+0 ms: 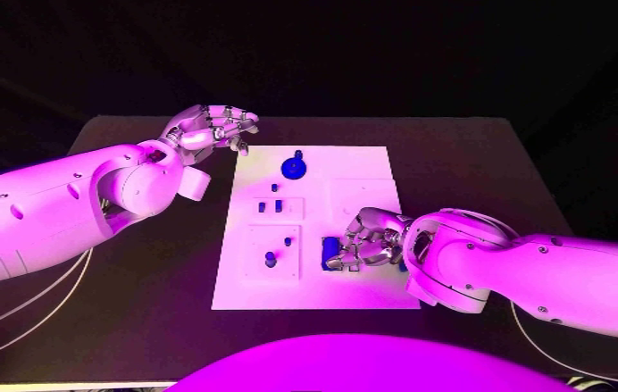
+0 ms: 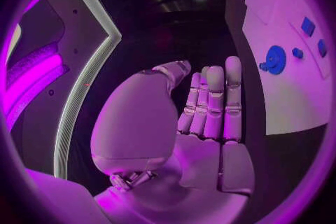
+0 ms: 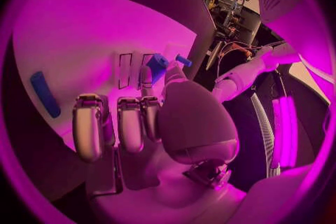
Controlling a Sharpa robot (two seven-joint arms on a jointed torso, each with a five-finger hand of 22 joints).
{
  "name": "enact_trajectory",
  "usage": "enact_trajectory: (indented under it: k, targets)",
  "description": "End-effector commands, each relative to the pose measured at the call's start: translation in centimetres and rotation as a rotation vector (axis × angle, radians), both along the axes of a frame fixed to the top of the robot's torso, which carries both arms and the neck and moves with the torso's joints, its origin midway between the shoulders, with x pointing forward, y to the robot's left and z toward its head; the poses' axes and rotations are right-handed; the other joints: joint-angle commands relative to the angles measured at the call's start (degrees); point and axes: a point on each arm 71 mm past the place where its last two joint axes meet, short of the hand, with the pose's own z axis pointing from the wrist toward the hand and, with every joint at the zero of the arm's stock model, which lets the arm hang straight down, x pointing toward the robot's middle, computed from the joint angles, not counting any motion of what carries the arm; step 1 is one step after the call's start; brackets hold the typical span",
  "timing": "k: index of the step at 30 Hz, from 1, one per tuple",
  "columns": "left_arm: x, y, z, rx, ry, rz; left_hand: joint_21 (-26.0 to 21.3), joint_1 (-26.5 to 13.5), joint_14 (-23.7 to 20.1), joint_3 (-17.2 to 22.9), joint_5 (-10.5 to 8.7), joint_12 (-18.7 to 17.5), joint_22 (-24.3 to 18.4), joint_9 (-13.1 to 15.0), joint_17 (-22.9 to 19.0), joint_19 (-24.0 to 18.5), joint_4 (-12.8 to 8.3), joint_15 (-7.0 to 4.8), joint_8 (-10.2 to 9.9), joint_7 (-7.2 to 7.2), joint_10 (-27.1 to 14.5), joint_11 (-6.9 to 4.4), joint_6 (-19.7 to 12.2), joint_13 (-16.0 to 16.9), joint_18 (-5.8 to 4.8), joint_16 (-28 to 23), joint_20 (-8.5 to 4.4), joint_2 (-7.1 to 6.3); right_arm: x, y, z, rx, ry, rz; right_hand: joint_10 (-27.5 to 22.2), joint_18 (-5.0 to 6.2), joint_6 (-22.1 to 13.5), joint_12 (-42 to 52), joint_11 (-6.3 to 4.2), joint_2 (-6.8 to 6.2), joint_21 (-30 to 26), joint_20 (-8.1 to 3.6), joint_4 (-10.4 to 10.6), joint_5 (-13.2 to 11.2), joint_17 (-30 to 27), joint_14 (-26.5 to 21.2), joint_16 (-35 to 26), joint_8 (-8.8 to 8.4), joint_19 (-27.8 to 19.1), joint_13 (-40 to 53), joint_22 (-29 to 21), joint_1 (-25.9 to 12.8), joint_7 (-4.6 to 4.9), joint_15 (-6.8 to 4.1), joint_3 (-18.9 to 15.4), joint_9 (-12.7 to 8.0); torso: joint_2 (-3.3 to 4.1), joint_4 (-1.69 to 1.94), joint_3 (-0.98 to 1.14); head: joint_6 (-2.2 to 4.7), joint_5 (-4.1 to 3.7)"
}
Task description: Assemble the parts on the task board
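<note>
Black table (image 1: 142,321) with the white board (image 1: 361,289) in the middle. Left hand (image 1: 212,129) hovers off its far left corner, fingers apart, empty. Right hand (image 1: 364,245) pinches a blue part (image 3: 157,68) over the board's near right area, beside a long blue piece (image 1: 329,251). Looks mid-placement; next it needs lining up with its slot.

**Left robot hand beside the board**

The left robot hand (image 2: 203,117) holds nothing, its fingers (image 2: 233,89) straight and close together above the dark surface (image 2: 210,33). Off to its side, the white task board (image 2: 280,95) carries a round blue part (image 2: 275,59) and smaller blue parts (image 2: 308,26).
</note>
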Motion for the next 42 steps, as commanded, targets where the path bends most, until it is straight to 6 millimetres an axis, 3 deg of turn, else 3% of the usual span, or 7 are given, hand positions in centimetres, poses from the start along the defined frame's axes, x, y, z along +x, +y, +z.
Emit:
enact_trajectory:
  k: [1,12,15,22,23,33,42]
  targets:
    - [-0.05,-0.17,0.09,-0.007,-0.003,-0.016,-0.27,-0.54,-0.43,0.06,0.03,0.21,-0.06,-0.09,0.08,0.19,0.22,-0.13,0.31,0.33,-0.37,0.14,-0.48,-0.05,0.85,0.1,0.07,0.15,-0.11,0.11,-0.06,0.003,-0.001,0.032,2.77,-0.76,-0.11,-0.33,-0.22,-0.13,-0.23,-0.4,-0.21,-0.17,7.34,4.41,0.13,-0.36,3.39,10.34,13.32,1.49,-0.3,-0.44,0.52,-0.12,0.0,-0.05,0.03,-0.03,0.13]
    - [-0.05,-0.14,0.09,-0.006,-0.002,-0.016,-0.29,-0.45,-0.44,0.12,0.05,0.24,-0.07,-0.09,0.08,0.2,0.21,-0.14,0.34,0.31,-0.38,0.12,-0.48,-0.06,0.86,0.1,0.07,0.23,0.24,0.04,-0.19,-0.013,-0.018,0.022,2.9,-0.8,0.27,-0.15,-0.31,0.13,-0.05,-0.45,0.05,-0.4,7.56,4.46,0.2,-0.6,3.46,10.53,13.37,3.33,-0.38,-0.5,1.65,-0.45,0.04,-0.04,0.05,-0.03,0.01]
    - [-0.05,-0.14,0.08,-0.006,-0.002,-0.017,-0.31,-0.41,-0.44,0.15,0.05,0.26,-0.09,-0.09,0.08,0.21,0.22,-0.15,0.35,0.31,-0.39,0.12,-0.48,-0.07,0.86,0.1,0.06,0.29,0.44,-0.06,-0.32,-0.022,-0.02,0.014,3.08,-0.85,0.58,0.09,-0.36,2.44,0.2,-0.5,1.25,1.06,7.76,4.5,0.27,-0.83,3.56,10.75,13.44,2.4,-0.43,-0.55,2.98,-0.75,0.01,-0.02,0.07,-0.01,0.02]
    - [-0.02,-0.12,0.08,-0.006,-0.004,-0.015,-0.31,-0.41,-0.44,0.15,0.05,0.26,-0.09,-0.09,0.08,0.21,0.22,-0.15,0.35,0.31,-0.39,0.12,-0.48,-0.07,0.86,0.1,0.06,0.29,0.58,-0.24,-0.43,-0.031,-0.023,0.015,3.15,-0.84,0.64,0.19,-0.51,3.31,0.16,-0.58,0.99,1.46,7.86,4.52,0.3,-0.95,3.55,10.87,13.43,2.92,-0.64,-0.67,4.36,-0.9,0.01,-0.07,0.06,-0.04,0.04]
    - [-0.01,-0.11,0.08,-0.006,-0.004,-0.015,-0.32,-0.41,-0.44,0.16,0.04,0.27,-0.1,-0.1,0.08,0.22,0.26,-0.15,0.37,0.31,-0.39,0.12,-0.49,-0.08,0.86,0.1,0.06,0.32,0.55,-0.24,-0.44,-0.031,-0.022,0.019,3.14,-0.83,0.66,0.15,-0.57,3.35,0.12,-0.65,1.02,-0.07,7.8,4.5,0.27,-1.01,3.53,10.86,13.41,3.36,-0.66,-0.73,5.52,-0.99,0.01,-0.08,0.07,0.01,0.08]
    - [0.03,-0.14,-0.02,-0.001,-0.008,-0.018,-0.33,-0.33,-0.44,0.17,0.04,0.3,-0.11,-0.1,0.08,0.23,0.22,-0.16,0.39,0.3,-0.4,0.11,-0.49,-0.09,0.87,0.1,0.06,0.3,0.27,-0.39,-0.55,-0.035,-0.002,0.042,3.02,-0.79,0.67,-0.07,-0.53,1.25,-0.06,-0.67,0.84,-0.99,7.63,4.46,0.18,-1.06,3.44,10.73,13.36,3.81,-0.61,-0.72,6.43,-1.1,0.02,-0.04,0.04,0.0,0.01]
    - [0.03,-0.21,-0.04,-0.002,-0.011,-0.02,-0.35,-0.32,-0.45,0.12,0.01,0.32,-0.12,-0.11,0.08,0.23,0.21,-0.16,0.4,0.3,-0.42,0.12,-0.52,-0.1,0.87,0.09,0.05,0.2,0.12,-0.57,-0.55,-0.03,0.007,0.049,2.89,-0.72,0.91,-0.35,-0.25,-1.69,-0.42,-0.51,1.26,-2.22,7.29,4.38,0.01,-1.1,3.29,10.57,13.25,1.59,-0.3,-0.49,6.29,-1.26,0.01,-0.1,0.02,-0.04,0.04]
